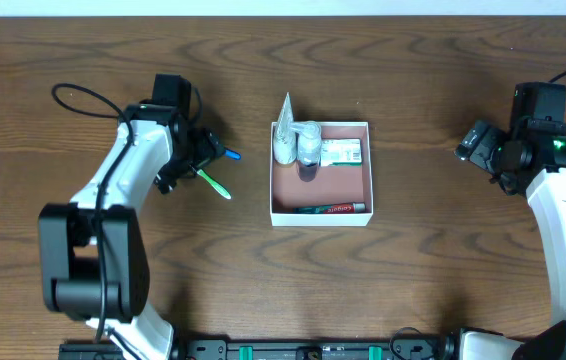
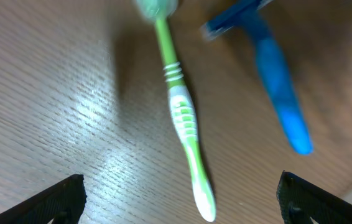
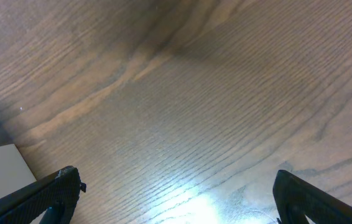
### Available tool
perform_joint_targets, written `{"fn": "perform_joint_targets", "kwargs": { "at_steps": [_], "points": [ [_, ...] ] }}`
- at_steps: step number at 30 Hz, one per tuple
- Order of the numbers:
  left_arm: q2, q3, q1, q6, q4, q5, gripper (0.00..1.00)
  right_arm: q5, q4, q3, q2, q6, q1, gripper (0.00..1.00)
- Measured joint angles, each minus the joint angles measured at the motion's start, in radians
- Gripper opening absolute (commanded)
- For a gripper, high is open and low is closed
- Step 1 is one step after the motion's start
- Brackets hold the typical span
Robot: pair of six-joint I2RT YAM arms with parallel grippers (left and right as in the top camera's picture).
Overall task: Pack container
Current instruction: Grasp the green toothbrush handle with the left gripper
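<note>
Right now I judge the step to be fetching the green toothbrush [image 2: 182,118]. My left end effector [image 1: 203,158] hangs wide open over it, left of centre in the overhead frame, and holds nothing. The container [image 1: 338,185] sits mid-frame with a toothpaste tube [image 1: 333,209], a small carton [image 1: 342,152] and white bottles [image 1: 308,145] inside. The next move calls for closing across the handle, clear of the blue razor [image 2: 278,93] beside it. The left wrist view best shows the gap between those two, and only the overhead view shows the container. My right end effector [image 1: 473,145] is open and empty over bare bench [image 3: 194,112].
</note>
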Motion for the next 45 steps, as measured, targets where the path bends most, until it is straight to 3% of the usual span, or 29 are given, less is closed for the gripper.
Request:
{"fn": "perform_joint_targets", "kwargs": {
  "at_steps": [8,16,20,24,31,43,44,45],
  "points": [
    [0.041,0.0,0.028,-0.015,0.001,0.031,0.99,0.0,0.0,0.0,0.0,0.0,0.0,0.99],
    [0.084,0.0,0.042,-0.029,0.037,0.032,0.86,0.0,0.0,0.0,0.0,0.0,0.0,0.99],
    [0.103,0.0,0.041,-0.03,0.059,0.032,0.77,0.0,0.0,0.0,0.0,0.0,0.0,0.99],
    [0.116,0.0,0.041,-0.031,0.08,0.032,0.61,0.0,0.0,0.0,0.0,0.0,0.0,0.99],
    [0.119,0.0,0.041,-0.031,0.093,0.013,0.41,0.0,0.0,0.0,0.0,0.0,0.0,0.99],
    [0.119,0.0,0.041,-0.013,0.023,-0.022,0.36,0.0,0.0,0.0,0.0,0.0,0.0,0.99],
    [0.119,0.0,0.041,-0.008,0.019,-0.026,0.33,0.0,0.0,0.0,0.0,0.0,0.0,0.99],
    [0.119,0.0,0.041,-0.002,0.019,-0.029,0.23,0.0,0.0,0.0,0.0,0.0,0.0,0.99]
  ]
}}
